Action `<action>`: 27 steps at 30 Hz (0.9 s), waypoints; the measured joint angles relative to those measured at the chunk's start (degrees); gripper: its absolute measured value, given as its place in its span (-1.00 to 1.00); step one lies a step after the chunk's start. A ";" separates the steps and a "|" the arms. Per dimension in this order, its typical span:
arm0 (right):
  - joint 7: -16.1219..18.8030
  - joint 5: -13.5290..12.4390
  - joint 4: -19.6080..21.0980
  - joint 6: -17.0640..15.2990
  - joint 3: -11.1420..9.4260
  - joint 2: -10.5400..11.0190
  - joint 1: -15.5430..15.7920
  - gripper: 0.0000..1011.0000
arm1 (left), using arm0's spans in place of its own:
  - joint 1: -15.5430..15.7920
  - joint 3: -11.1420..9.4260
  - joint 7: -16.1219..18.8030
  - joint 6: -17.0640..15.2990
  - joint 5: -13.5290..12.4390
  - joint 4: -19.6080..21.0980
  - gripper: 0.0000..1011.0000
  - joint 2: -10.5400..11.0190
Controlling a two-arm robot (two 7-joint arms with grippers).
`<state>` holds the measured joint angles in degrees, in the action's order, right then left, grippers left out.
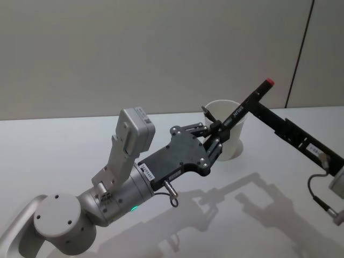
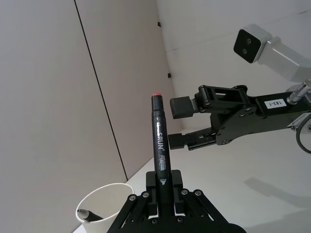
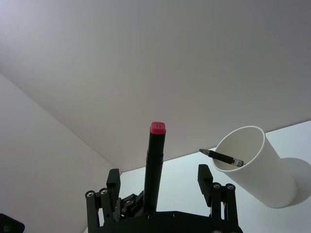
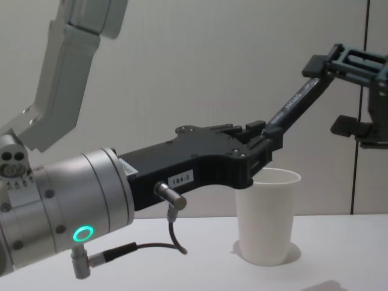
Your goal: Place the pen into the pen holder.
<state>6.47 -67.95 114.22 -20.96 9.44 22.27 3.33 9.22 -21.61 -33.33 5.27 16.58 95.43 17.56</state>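
**Pen held tilted over the cup: a drop outside the rim or a toppled cup is the risk.**

Nearest, the left end effector (image 1: 214, 134) is clenched on the lower end of the pen (image 1: 244, 105), which is held tilted just above the rim of the pen holder (image 1: 235, 141), its red cap (image 1: 269, 82) raised up and away. The cap end lies between the spread, released fingers of the right end effector (image 2: 179, 123), and no contact with them is seen. Behind, the white paper pen holder stands upright on the surface (image 1: 80, 145), with another pen (image 3: 222, 157) already leaning inside. It is judged that the pen could be dropped outside the rim if let go while so tilted. It could also be blocked by the pen inside, and the light cup could be knocked over by the left end effector so close to it.
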 joint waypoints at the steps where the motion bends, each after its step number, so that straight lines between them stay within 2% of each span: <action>1: -0.33 0.01 -0.15 -0.04 0.20 -0.24 -0.23 0.98 | 0.00 0.00 0.00 0.00 0.00 0.00 -0.65 0.01; 17: -2.04 1.72 -2.67 -0.33 3.20 -3.27 -3.36 0.98 | 0.00 0.00 0.01 0.00 0.00 0.00 -0.65 0.00; 27: -2.79 2.83 -3.87 0.07 4.34 -4.35 -4.49 0.97 | 0.00 0.00 0.01 0.00 0.00 0.00 -0.65 0.00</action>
<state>3.67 -65.12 110.35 -20.89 13.78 17.92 -1.16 9.22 -21.61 -33.33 5.27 16.58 95.43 17.56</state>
